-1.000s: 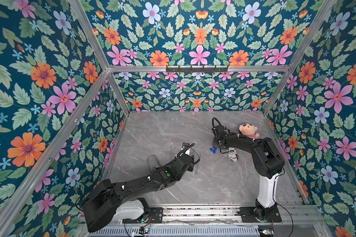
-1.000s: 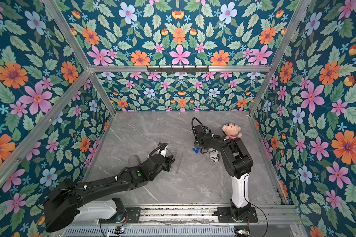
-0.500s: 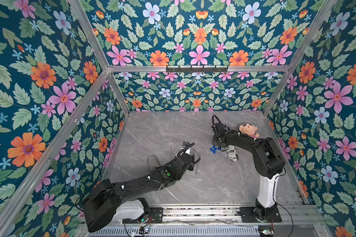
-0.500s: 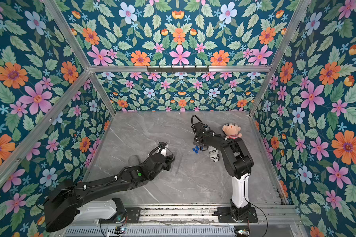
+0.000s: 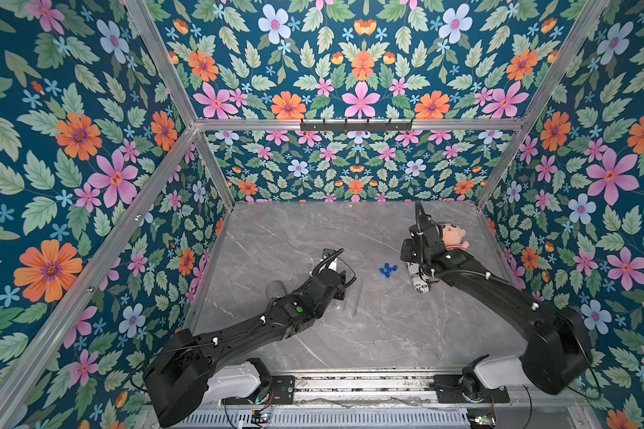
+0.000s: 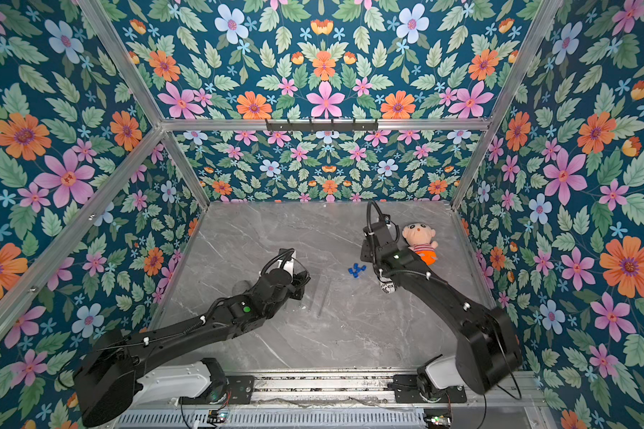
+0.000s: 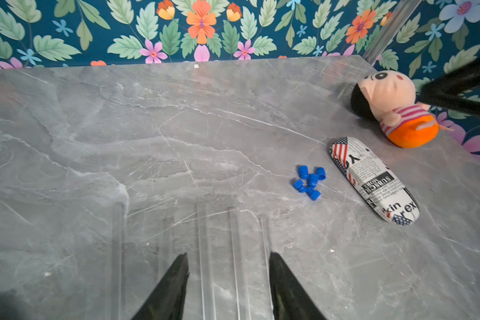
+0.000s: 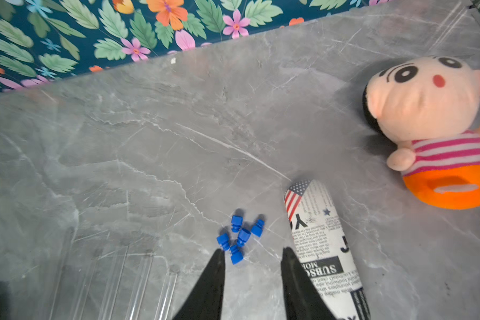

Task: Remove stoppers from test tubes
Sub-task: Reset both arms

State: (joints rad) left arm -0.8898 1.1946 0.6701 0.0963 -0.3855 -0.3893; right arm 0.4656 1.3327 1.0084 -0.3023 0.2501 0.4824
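Five stoppers (image 8: 240, 238) are off, clustered on the surface (image 7: 150, 138) beside the case (image 8: 316, 249). Tubes (image 7: 205, 249) lie side by side under open left fingers (image 7: 172, 291). Right fingers (image 8: 208, 285) open, empty, near stoppers.

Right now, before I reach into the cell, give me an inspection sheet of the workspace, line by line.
Surface: grey marble table, no spills seen.
Job's things: five blue stoppers loose in one cluster, none in a tube; clear test tubes lying side by side, count unclear.
Clutter: plush doll; newsprint-patterned case beside the stoppers.
Grippers: left gripper open over the tubes; right gripper open, empty, by the stoppers.
Cables: black loops at both wrists, no snag seen.
Surroundings: floral walls, aluminium frame, black hook rail.
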